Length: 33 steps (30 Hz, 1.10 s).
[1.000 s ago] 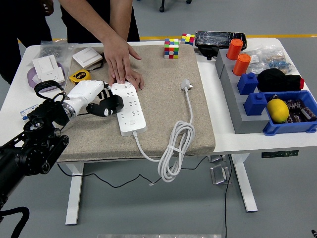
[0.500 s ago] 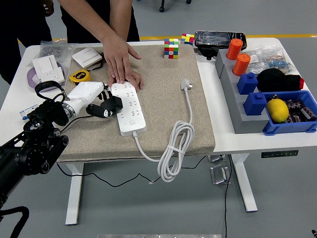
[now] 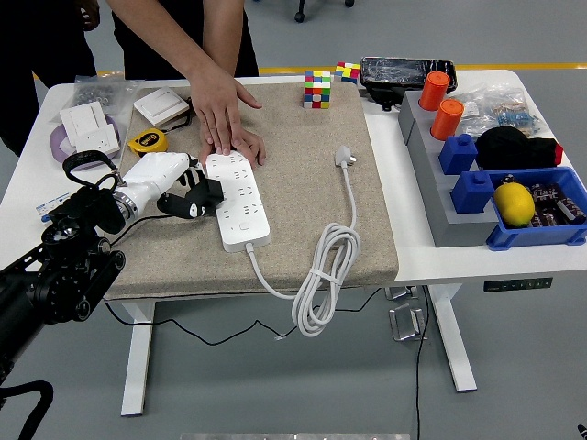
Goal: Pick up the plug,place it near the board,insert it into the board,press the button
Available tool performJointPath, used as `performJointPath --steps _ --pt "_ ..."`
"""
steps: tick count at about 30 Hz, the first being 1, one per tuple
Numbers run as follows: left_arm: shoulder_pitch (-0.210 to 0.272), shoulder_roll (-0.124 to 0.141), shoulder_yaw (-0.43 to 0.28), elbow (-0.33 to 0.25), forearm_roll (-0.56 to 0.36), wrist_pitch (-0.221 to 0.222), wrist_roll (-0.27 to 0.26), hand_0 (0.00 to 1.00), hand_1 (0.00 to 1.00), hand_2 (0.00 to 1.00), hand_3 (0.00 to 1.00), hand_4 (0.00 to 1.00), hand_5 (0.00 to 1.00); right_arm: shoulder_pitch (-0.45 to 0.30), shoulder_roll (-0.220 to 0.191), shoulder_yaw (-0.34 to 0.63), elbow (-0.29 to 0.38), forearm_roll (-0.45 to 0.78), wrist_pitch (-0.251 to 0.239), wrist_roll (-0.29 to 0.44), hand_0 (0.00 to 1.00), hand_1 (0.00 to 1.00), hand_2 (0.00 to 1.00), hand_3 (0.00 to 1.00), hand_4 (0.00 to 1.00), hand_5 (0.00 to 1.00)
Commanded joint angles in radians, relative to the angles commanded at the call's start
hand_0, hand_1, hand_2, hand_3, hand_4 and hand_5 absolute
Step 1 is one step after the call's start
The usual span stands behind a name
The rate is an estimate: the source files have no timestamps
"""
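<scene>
Since a second ago the left hand has drawn slightly back from the power strip; its fingers look curled beside the strip's left edge, apparently holding a black plug, though the view is poor. A person's hand steadies the strip's far end. The plug is already picked up; the strip's own white plug lies untouched on the beige mat, well apart. Clutter crowds the white bench; grey floor lies beyond.

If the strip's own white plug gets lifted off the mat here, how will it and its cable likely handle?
The plug looks small and rigid, probably light. Its white cable is bundled and hangs over the mat's edge, so it will likely trail floppily and drag.
</scene>
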Motion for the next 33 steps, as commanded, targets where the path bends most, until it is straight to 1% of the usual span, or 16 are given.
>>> performJointPath --steps 5,33 --pt "-0.004 0.001 -0.003 0.008 0.000 0.002 -0.002 0.503 0.513 0.393 0.425 0.585 0.092 0.000 0.000 -0.002 0.000 0.001 0.000 0.000 0.865 0.824 0.794 0.796 0.998 0.934" --pt "-0.004 0.001 0.006 0.015 0.000 0.003 -0.003 0.506 0.516 0.395 0.427 0.591 0.100 0.001 -0.001 0.003 0.000 0.000 0.000 0.000 0.865 0.821 0.793 0.797 0.998 0.934"
